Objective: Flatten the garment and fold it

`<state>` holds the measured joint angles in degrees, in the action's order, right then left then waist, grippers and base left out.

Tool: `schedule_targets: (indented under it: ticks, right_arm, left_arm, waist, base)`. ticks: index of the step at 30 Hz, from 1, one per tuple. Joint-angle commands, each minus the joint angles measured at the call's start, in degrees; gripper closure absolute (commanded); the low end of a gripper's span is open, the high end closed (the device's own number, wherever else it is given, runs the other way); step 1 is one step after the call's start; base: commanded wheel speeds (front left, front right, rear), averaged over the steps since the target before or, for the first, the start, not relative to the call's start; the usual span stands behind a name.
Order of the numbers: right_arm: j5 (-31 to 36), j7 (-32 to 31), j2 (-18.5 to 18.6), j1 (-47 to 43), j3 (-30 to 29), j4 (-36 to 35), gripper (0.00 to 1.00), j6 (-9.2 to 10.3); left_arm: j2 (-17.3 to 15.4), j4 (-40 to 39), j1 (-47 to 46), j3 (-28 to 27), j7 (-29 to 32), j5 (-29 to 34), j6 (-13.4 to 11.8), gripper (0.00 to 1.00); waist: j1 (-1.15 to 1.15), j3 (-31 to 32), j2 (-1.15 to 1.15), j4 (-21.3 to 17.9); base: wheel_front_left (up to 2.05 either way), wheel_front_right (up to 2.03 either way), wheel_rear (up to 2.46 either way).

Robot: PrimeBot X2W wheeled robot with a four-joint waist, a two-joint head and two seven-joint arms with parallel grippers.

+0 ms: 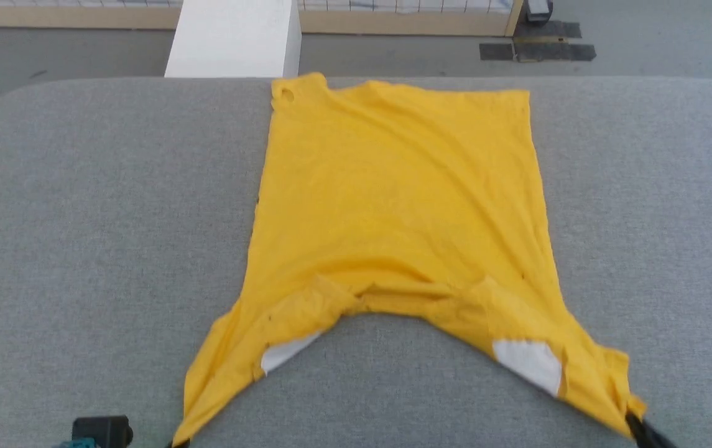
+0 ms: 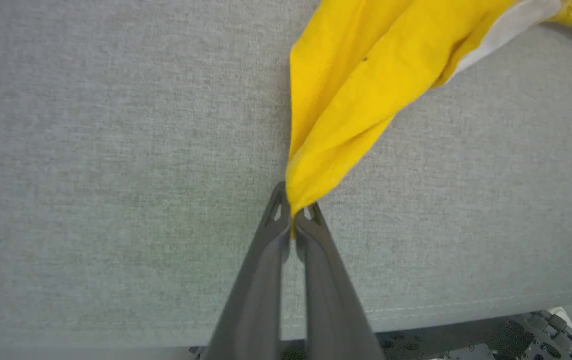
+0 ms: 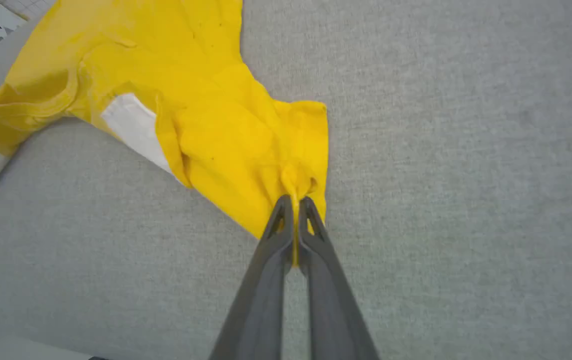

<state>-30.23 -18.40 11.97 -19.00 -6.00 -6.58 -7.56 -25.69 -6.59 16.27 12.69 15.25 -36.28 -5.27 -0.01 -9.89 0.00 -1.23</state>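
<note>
Left gripper (image 2: 293,210): both fingers are pressed together, with a tapered corner of the garment (image 1: 393,199) pinched between the tips. From that pinch the yellow cloth runs forward and toward the robot's right in a narrow, creased fold, drawn taut off the fingertips.

Right gripper (image 3: 293,205): the fingers are closed tight on a small bunched pucker at the sleeve edge. The sleeve fans out ahead of the tips and toward the robot's left. A white patch (image 3: 136,130) lies a little ahead of the tips on that inner side.

Garment position: it lies on the grey padded table (image 1: 82,218), stretched away from both grippers. Its straight far edge reaches the table's far edge. The two held corners are its nearest points, and the near edge arches away from the robot between them, rumpled at the middle. A second white patch (image 1: 281,354) shows ahead of the left gripper, on its inner side. The main panel is mostly smooth, with shallow diagonal wrinkles.

Beyond the garment's far edge stands a white block (image 1: 234,37) on the floor.
</note>
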Motion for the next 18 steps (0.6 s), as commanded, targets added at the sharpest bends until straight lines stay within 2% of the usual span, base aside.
schedule_targets:
  ticks: [1, 7, 10, 14, 15, 16, 18]
  right_arm:
    - [-0.97, -1.35, 0.25, -1.46, -0.07, 0.66, 1.0, 0.08]
    - [-1.48, -7.19, 1.51, -6.32, -0.42, 2.33, 1.0, 0.08]
    - [-1.62, -7.54, 1.2, -7.32, -1.43, 1.8, 1.0, 0.08]
    - [-0.48, -6.13, 0.46, -6.48, -2.74, 1.37, 1.0, 0.08]
    - [-0.11, -5.23, -0.05, -5.76, -3.3, 1.39, 0.89, 0.08]
    - [0.24, -4.57, -0.51, -5.13, -3.62, 1.41, 0.0, 0.08]
    - [0.86, -4.64, -1.39, -3.98, -3.82, 1.61, 0.0, 0.08]
  left_arm:
    - [-0.89, 0.14, 1.35, 0.29, 1.34, -0.7, 0.18, 1.0]
    - [-2.54, 0.25, 4.52, 1.33, 7.27, -2.64, -0.46, 1.0]
    - [-2.94, -0.39, 5.63, 0.94, 8.54, -3.77, -0.8, 1.0]
    - [-3.07, -1.91, 5.77, -0.53, 7.06, -3.86, -1.49, 1.0]
    - [-2.88, -2.44, 5.54, -0.89, 6.53, -4.05, -1.51, 1.0]
    - [-2.85, -2.81, 5.37, -1.03, 6.32, -4.16, -1.43, 1.0]
    - [-2.76, -3.98, 4.93, -1.34, 5.75, -4.21, -1.38, 1.0]
  waist:
    - [0.01, 0.8, 0.0, -0.22]
    - [0.01, 1.51, 0.0, -0.29]
    - [0.01, 1.76, 0.0, -0.26]
    - [0.01, 1.92, 0.0, -0.15]
    - [0.01, 1.94, 0.0, -0.09]
    - [0.01, 1.99, 0.0, -0.05]
    - [0.01, 2.11, 0.0, 0.03]
  base:
    - [0.0, 0.0, 0.0]
    - [0.0, 0.0, 0.0]
    - [0.0, 0.0, 0.0]
    - [0.0, 0.0, 0.0]
    - [0.0, 0.0, 0.0]
    - [0.0, 0.0, 0.0]
    - [0.0, 0.0, 0.0]
